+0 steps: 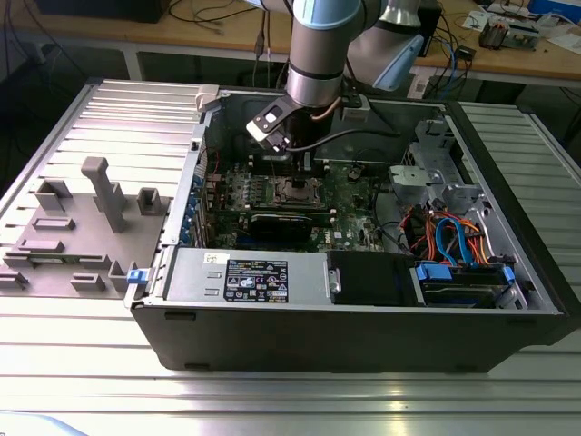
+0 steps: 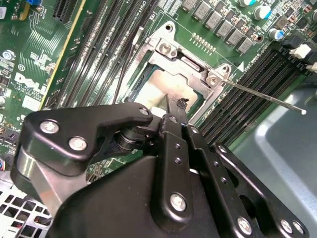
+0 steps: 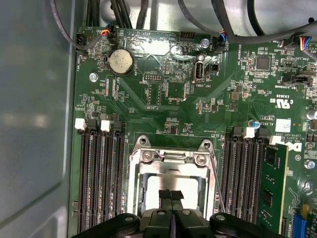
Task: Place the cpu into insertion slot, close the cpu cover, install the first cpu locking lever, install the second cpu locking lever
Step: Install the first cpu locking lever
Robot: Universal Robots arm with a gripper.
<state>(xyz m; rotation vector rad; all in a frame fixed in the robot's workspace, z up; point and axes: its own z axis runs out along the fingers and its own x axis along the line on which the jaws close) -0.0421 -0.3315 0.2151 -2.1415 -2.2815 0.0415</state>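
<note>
The computer case (image 1: 318, 338) is shown whole in the exterior view; in the first wrist view the gripper (image 3: 171, 194), pressed together, is set over the pale cpu (image 3: 148, 191), framed by the cpu cover (image 3: 171, 168)

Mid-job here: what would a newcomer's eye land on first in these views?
The shut gripper sits right over the cpu cover, which lies flat with the pale cpu showing through its window. In the second wrist view a thin metal lever juts out sideways from the cover's corner.
</note>
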